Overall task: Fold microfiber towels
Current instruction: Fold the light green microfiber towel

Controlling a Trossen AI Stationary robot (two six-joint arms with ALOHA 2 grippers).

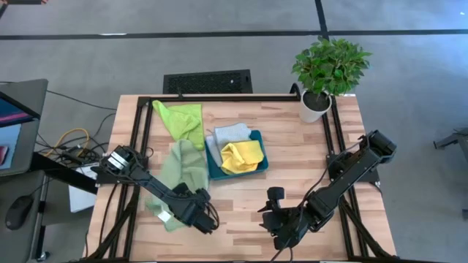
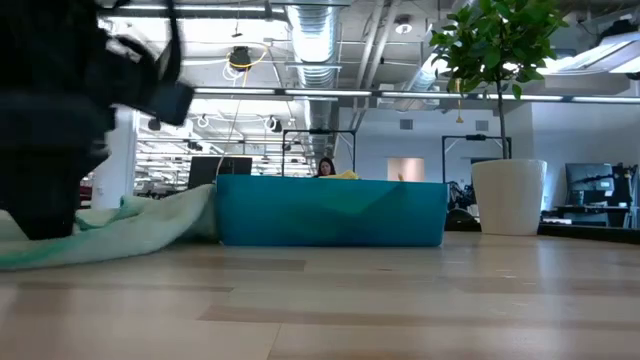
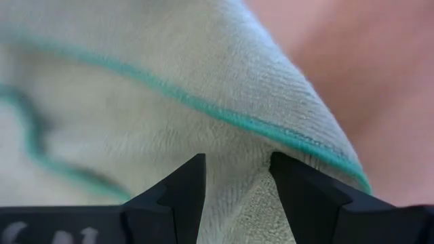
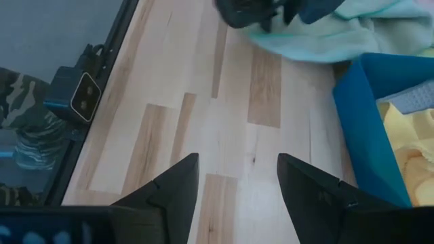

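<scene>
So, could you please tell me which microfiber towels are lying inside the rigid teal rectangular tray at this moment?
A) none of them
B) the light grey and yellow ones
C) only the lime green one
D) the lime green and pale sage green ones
B: the high view shows the light grey towel and the yellow towel bunched inside the teal tray, while the lime green towel and pale sage green towel lie on the wooden table beside it.
</scene>
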